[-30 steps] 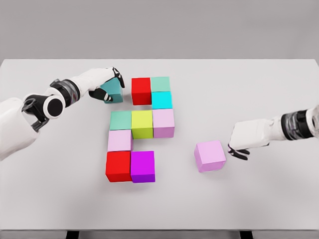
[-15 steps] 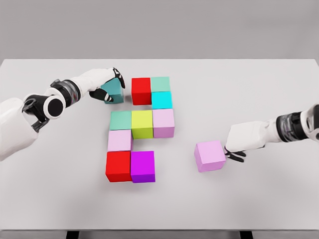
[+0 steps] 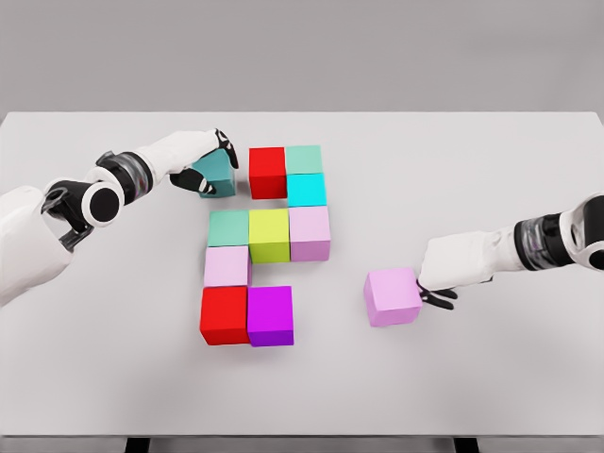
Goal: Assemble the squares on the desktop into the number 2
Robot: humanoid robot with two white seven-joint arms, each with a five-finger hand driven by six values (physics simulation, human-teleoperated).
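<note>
Just left of the right hand (image 3: pixel 453 269), a lilac cube (image 3: pixel 393 296) sits on the table (image 3: pixel 491 368), fingers curled against its right side. Beneath the left hand (image 3: pixel 193 156), clamped fingers hold a teal cube (image 3: pixel 213 174), beside the red cube (image 3: pixel 267 172).

Pale grey-white desktop (image 3: pixel 491 377) filling most of the head view, far edge straight across the upper part, near edge along the bottom. Plain flat grey wall (image 3: pixel 302 52) behind the far edge. Dark strip under the near edge, two black leg tops (image 3: pixel 138 444) showing. Even, soft light, faint shadows.
</note>
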